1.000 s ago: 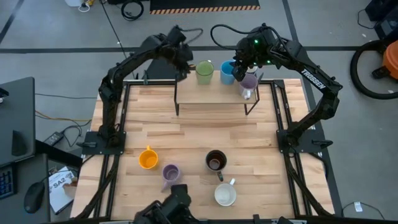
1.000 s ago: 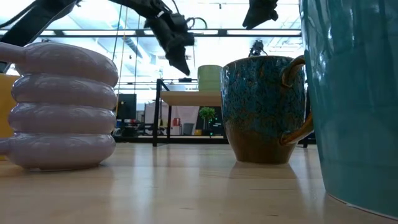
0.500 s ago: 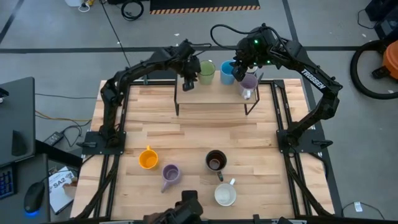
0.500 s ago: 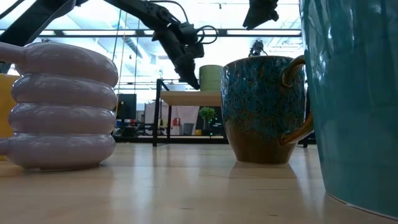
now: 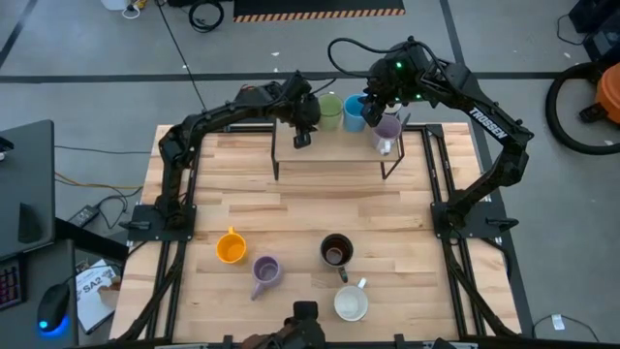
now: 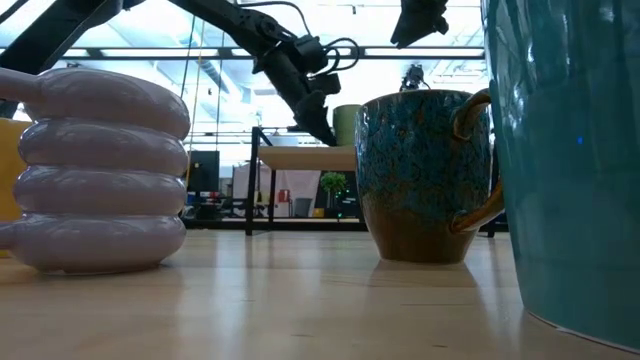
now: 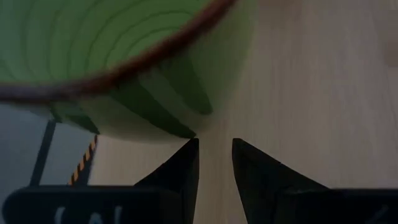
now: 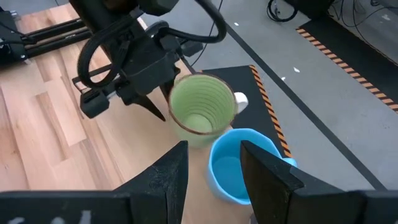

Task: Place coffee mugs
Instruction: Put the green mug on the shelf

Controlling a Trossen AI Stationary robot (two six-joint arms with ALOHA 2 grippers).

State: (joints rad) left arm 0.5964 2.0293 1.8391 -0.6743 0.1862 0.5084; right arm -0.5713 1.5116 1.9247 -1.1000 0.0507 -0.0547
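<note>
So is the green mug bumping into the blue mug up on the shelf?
Cannot tell. In the right wrist view the green mug and blue mug sit very close, rims overlapping in the picture. In the high view no plain gap or contact shows either.

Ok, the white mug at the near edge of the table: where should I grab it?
Take the white mug by its rim wall, coming straight down from above: it stands upright, mouth open, and the handle juts toward the dark brown mug, so pinch the wall opposite the handle.
</note>
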